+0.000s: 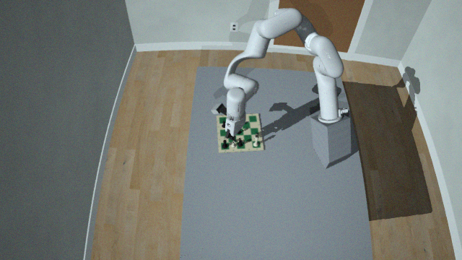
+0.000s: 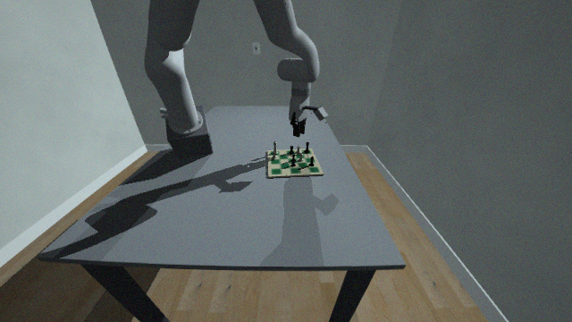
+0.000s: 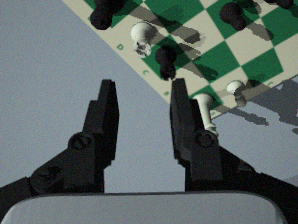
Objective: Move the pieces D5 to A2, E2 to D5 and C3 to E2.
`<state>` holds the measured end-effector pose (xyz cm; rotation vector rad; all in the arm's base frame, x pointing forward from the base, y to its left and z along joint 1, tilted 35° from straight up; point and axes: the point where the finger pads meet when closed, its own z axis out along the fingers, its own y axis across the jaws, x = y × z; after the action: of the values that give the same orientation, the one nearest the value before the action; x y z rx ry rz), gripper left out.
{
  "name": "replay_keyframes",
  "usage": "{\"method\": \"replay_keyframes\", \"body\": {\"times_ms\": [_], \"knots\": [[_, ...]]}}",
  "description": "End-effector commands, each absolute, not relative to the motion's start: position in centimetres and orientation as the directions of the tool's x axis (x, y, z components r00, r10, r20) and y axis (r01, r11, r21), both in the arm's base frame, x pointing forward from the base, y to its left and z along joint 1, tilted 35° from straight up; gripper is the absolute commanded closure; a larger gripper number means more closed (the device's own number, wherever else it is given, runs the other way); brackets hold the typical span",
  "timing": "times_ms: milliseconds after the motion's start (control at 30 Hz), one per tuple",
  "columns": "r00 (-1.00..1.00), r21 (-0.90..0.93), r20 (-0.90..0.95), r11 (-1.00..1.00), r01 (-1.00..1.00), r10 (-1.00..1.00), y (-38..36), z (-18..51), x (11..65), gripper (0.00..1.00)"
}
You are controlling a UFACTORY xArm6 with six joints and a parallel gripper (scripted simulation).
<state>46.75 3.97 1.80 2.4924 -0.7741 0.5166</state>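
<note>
The small green and cream chessboard (image 1: 241, 133) lies on the grey table; it also shows in the exterior view (image 2: 293, 163) and the wrist view (image 3: 200, 23). Several black and white pieces stand on it, among them a black pawn (image 3: 107, 3) at a corner, a white piece (image 3: 141, 35), a black piece (image 3: 166, 59) and a tall white piece (image 1: 256, 140). My gripper (image 3: 143, 96) (image 2: 297, 130) hangs well above the board's edge, pointing down. Its fingers are partly narrowed with a clear gap and nothing between them. Some edge letters can be read in the wrist view.
The arm's grey base block (image 1: 331, 139) stands right of the board. The table's right edge runs close beside the board in the exterior view. Walls and wooden floor surround the table.
</note>
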Motion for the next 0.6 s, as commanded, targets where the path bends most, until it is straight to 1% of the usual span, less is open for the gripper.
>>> {"method": "replay_keyframes", "body": {"times_ms": [0, 567], "knots": [[0.768, 0.324, 0.479, -0.728, -0.604, -0.424, 4.0, 1.8, 46.9, 0.63], [0.769, 0.324, 0.479, -0.728, -0.604, -0.424, 3.1, 0.5, 47.3, 0.63]]}}
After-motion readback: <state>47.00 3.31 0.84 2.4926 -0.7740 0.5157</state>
